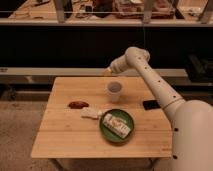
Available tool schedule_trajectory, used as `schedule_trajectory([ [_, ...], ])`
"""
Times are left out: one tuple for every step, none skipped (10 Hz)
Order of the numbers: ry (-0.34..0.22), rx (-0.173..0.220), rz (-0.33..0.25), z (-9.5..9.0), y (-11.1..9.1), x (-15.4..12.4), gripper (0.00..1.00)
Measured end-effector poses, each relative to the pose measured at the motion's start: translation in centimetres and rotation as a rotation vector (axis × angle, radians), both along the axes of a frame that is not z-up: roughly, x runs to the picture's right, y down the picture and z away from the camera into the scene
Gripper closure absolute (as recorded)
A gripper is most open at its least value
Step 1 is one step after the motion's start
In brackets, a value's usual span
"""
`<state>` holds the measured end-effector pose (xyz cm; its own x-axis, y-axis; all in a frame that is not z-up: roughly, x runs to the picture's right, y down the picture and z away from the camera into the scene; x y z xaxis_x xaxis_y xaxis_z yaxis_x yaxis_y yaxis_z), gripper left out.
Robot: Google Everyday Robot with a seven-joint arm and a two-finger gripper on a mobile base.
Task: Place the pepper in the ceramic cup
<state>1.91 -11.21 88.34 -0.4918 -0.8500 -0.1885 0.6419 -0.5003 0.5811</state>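
Tbl point(60, 135): pepper point(78, 104) outside cup point(114, 92), jaws behind

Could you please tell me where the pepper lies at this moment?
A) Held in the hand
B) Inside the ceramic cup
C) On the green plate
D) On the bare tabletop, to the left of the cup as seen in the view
D: the pepper lies flat on the wooden table, apart from the ceramic cup, while the partly open hand hovers near the table's far edge behind the cup.
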Motion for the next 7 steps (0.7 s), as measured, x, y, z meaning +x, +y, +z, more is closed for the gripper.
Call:
schedule_trajectory([
  [0.001, 0.001, 0.002, 0.0, -0.1, 0.1, 0.68],
  [0.008, 0.002, 0.007, 0.2, -0.2, 0.6, 0.68],
  [0.04, -0.007, 0.044, 0.6, -0.4, 3.0, 0.68],
  [0.072, -0.016, 0.083, 0.9, -0.3, 5.7, 0.68],
  [0.108, -0.026, 0.126, 0.9, 0.0, 8.9, 0.68],
  [0.133, -0.036, 0.148, 0.9, 0.7, 11.0, 0.68],
  [0.16, -0.045, 0.17, 0.4, 1.9, 13.4, 0.68],
])
